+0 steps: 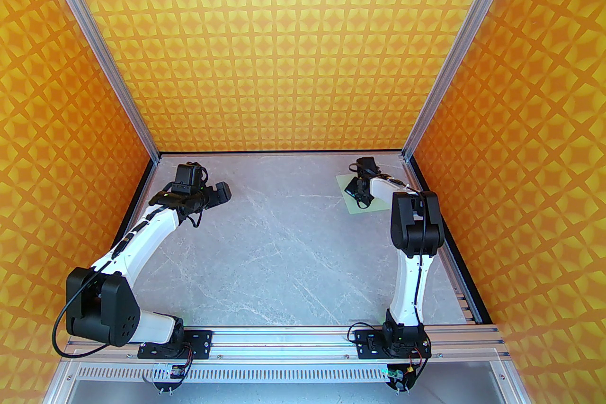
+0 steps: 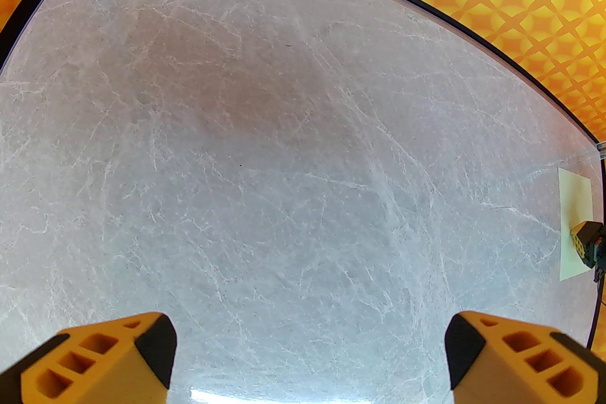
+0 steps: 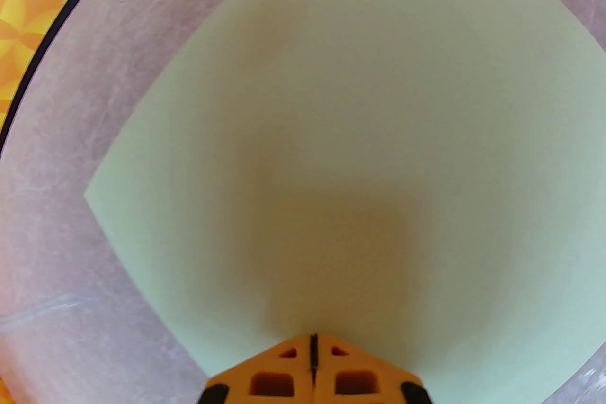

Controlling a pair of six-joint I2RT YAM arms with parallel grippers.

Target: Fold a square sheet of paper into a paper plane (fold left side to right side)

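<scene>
Right now my right gripper [image 3: 313, 338] has its two orange fingers pressed flat together, just a thin dark seam between them, and nothing pinched in that seam as far as I can see. Its tip is down over the sheet of paper [image 3: 360, 108], near the sheet's closer edge; I cannot tell whether the tip actually touches the paper. The sheet lies flat and unfolded, a pale mint-green square with no crease showing.

From the overhead camera the sheet of paper [image 1: 354, 206] sits in the far right corner of the grey marble table [image 1: 284, 250], close to the orange patterned wall [image 1: 303, 37], with the right gripper [image 1: 358, 192] covering part of it.

My left gripper [image 2: 310, 345] has its jaws spread wide apart, holding nothing, bare table between them. Overhead, the left gripper [image 1: 218, 193] hangs over the far left of the table, well apart from the paper. From its wrist camera I catch the sheet [image 2: 574, 212] at the right edge
</scene>
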